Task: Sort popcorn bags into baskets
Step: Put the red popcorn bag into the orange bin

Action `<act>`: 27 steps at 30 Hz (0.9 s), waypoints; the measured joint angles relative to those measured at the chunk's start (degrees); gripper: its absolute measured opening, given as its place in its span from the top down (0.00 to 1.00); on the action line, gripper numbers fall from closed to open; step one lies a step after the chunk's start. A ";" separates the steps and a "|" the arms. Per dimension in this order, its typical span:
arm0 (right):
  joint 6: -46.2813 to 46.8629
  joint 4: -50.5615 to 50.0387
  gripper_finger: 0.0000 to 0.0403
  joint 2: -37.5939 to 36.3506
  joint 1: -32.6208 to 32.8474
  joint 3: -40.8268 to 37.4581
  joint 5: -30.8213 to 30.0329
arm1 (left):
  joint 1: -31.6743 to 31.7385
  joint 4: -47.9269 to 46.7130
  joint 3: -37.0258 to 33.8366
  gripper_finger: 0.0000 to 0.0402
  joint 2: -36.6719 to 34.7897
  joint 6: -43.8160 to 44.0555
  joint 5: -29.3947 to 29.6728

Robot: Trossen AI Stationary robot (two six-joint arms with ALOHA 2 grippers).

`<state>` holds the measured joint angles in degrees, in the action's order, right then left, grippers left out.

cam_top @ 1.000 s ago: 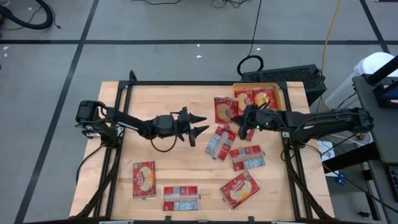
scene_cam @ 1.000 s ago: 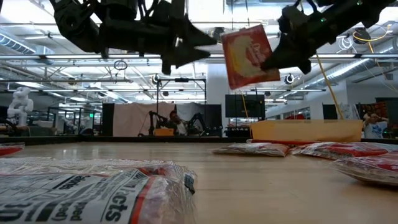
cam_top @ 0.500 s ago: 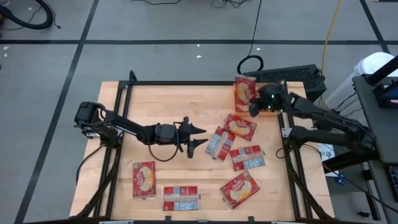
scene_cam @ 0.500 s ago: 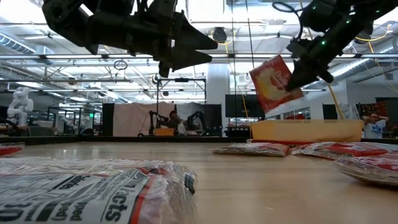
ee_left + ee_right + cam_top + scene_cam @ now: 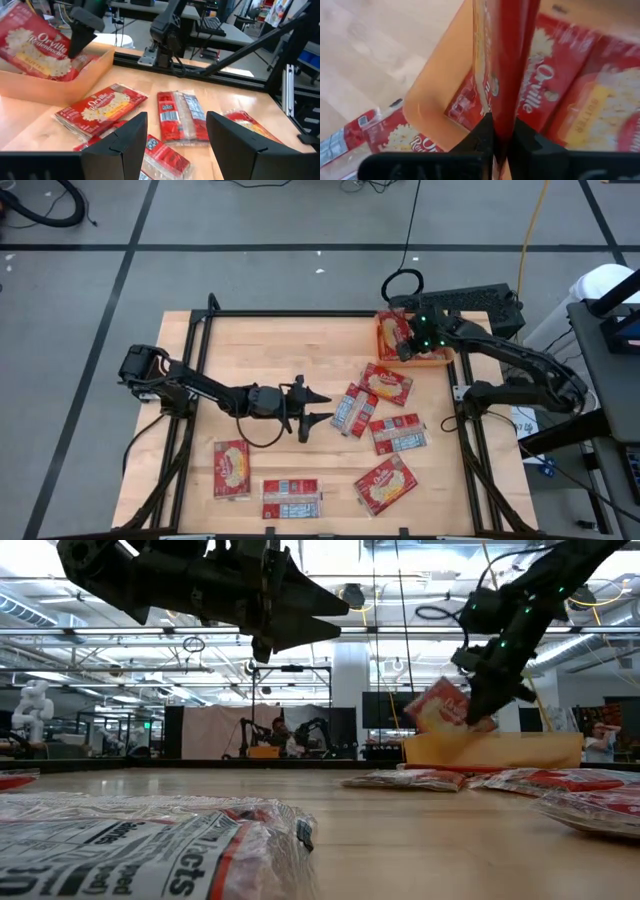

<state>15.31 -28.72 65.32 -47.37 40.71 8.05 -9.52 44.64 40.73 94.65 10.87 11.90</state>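
Note:
My right gripper (image 5: 501,145) is shut on a red popcorn bag (image 5: 392,332) above the left part of the orange basket (image 5: 446,358) at the table's far right. The bag's lower edge (image 5: 438,728) is level with the basket's rim; whether it touches anything there, I cannot tell. Two popcorn bags (image 5: 547,100) lie flat in the basket. My left gripper (image 5: 322,409) hovers open above the table's middle, holding nothing. Several more bags lie flat on the table, the nearest (image 5: 350,410) just right of the left gripper. My right gripper pinches one edge of the bag (image 5: 502,117) between its two fingers (image 5: 479,136). The fingers slant down from the table's right. The bag shows edge-on beyond the fingertips and hangs tilted over the basket's left wall (image 5: 432,97).
Loose bags lie at the table's right middle (image 5: 386,383) (image 5: 398,434) and along the near edge (image 5: 385,485) (image 5: 291,498) (image 5: 231,468). The wood on the far left is bare. A black device with cables (image 5: 470,302) sits just beyond the basket.
My right gripper has swung with the bag from over the table's middle right toward the far right corner, sunk and tipped downward; the bag now hangs low over the basket instead of high above the table. My left gripper has drifted slightly toward the near edge, still open.

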 joint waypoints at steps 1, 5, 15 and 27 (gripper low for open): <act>0.03 0.34 0.94 0.90 -0.26 0.00 1.51 | -0.17 -0.24 0.00 0.48 0.00 0.03 0.00; 0.56 1.36 0.93 3.61 -0.98 0.00 4.77 | -1.03 -0.97 0.00 0.48 0.00 0.39 0.02; -1.21 3.47 0.88 4.90 -1.07 0.00 0.53 | -1.51 -1.11 0.00 0.48 0.00 0.35 0.12; -1.80 5.34 0.61 3.98 -0.58 -0.07 -6.67 | -1.51 -1.20 0.00 0.48 0.02 1.86 0.15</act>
<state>13.51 -23.37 69.30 -47.95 40.64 1.38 -11.03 43.44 40.73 94.67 12.74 12.05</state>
